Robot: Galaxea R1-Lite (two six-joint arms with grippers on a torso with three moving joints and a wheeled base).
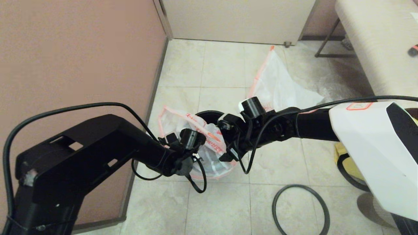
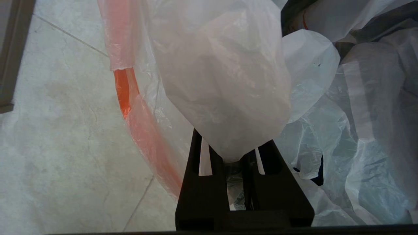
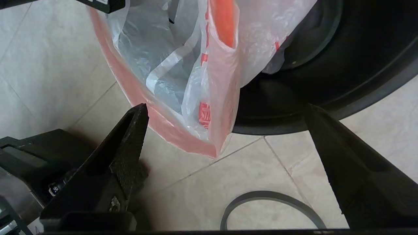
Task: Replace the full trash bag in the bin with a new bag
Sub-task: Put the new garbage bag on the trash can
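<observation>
Lying flat on the tiled floor (image 1: 222, 209) nearest the robot, the thin dark grey ring (image 1: 300, 210), loose and apart from everything else. Peeking in at the right edge just past it, a bit of yellow cloth tote (image 1: 343, 153) under the white arm shell.

Reaching in from the left, the left gripper (image 2: 233, 156), fingers pinched tight on a bunched fold of the full trash bag (image 1: 209, 147), plastic billowing up out of the closed jaws in the left wrist view. Draping over the near side of the bin (image 1: 209, 116), that thin white bag, its orange-red drawstring hem (image 2: 143, 137) curving down along the outside towards the floor, red print showing on the raised flap. Hanging partly inside the pail and partly outside; cannot tell how deep the bottom of the bag is sitting.

Coming in from the right, the right gripper (image 3: 225, 130), jaws spread wide and gripping nothing, hovering just beside the bag's hem and the black rim of the bin, fingers apart from both.

Showing only as a dark arc of rim behind the plastic in the head view, the bin standing on the tiles.

Resting further back on the floor, the new bag (image 1: 281, 88), white, peaked, orange-red hem running up one edge, well apart from the bin. Beyond it, a pale door (image 1: 238, 19) and, far right, a bench (image 1: 375, 42).
</observation>
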